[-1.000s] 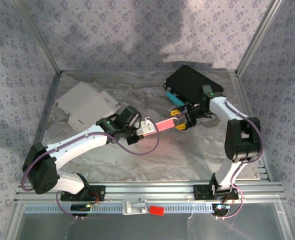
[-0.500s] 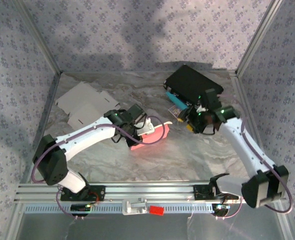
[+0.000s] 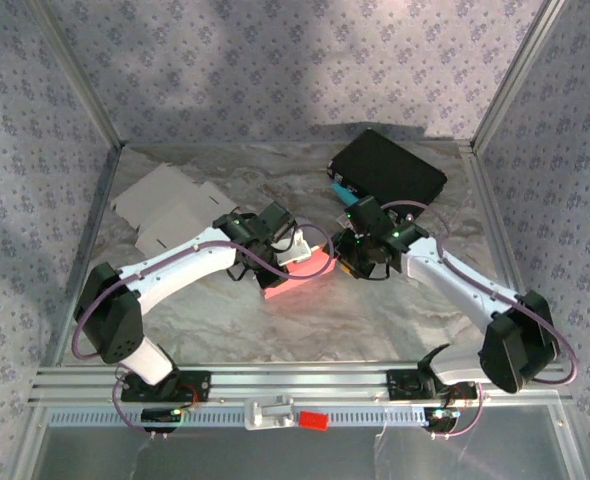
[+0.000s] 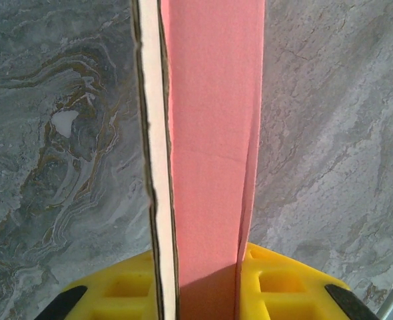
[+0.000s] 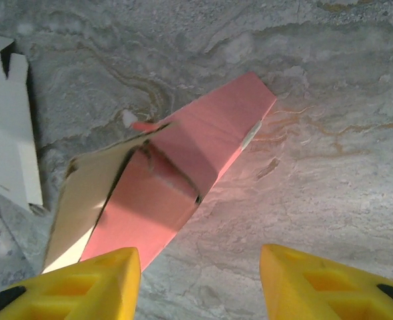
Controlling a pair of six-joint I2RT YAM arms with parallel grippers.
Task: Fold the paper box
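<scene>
The pink paper box [image 3: 300,272] is held partly folded above the middle of the marble-patterned table. My left gripper [image 3: 287,250] is shut on it. In the left wrist view the box [image 4: 210,120] runs straight out from between the yellow fingers [image 4: 283,287], its white inner edge on the left, with the left gripper [image 4: 200,293] clamped on its near end. My right gripper [image 3: 347,258] hangs just right of the box, open. In the right wrist view the box [image 5: 183,167] slants up to the right with a loose beige flap, its near end beside the left finger of my right gripper [image 5: 200,283].
A black case [image 3: 387,168] sits at the back right with a teal object [image 3: 343,192] at its near corner. Flat white cardboard blanks [image 3: 170,210] lie at the back left, their edge also in the right wrist view [image 5: 10,120]. An aluminium rail [image 3: 295,380] bounds the near edge.
The right gripper let go of the box's right end, drew away, then swung back left beside it with narrower jaws. The left gripper turned the box almost in place.
</scene>
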